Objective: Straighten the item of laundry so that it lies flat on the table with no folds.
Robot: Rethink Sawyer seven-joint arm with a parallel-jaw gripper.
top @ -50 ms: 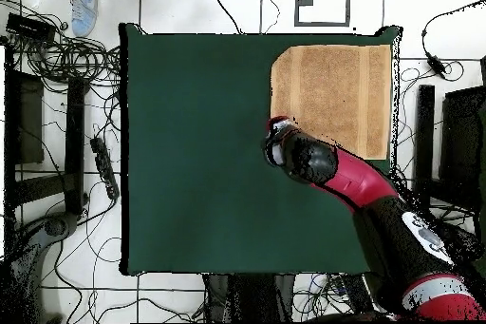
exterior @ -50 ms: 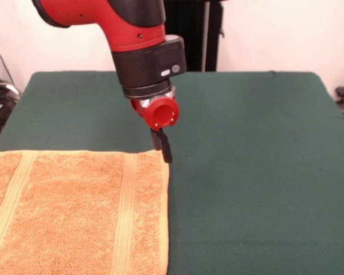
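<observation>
Towel (exterior @ -50 ms: 74,212) spread over one corner region of the table (exterior @ -50 ms: 252,189), largely flat, ribbed bands running parallel, no fold visible in the front view; the top-left corner appears slightly rounded or tucked in the overhead view, so probably not yet fully squared. Gripper poised at another corner, tips down at the towel's edge, just beside or touching the cloth; contact impossible to confirm. Fingers open: dark tips visible beneath the red wrist housing. Rest of the towel extending away from the gripper toward the table's edge; bare green cloth on the gripper's other side. Judged step: final flattening of the tucked corner. For good execution: engage only the top layer at the very corner, keep the pull low and parallel to the table surface, draw diagonally outward from the towel's centre, away from the already flat area. Avoid lifting high, which risks dragging the whole towel or creating a new fold. Release gently once the edge lies straight.
</observation>
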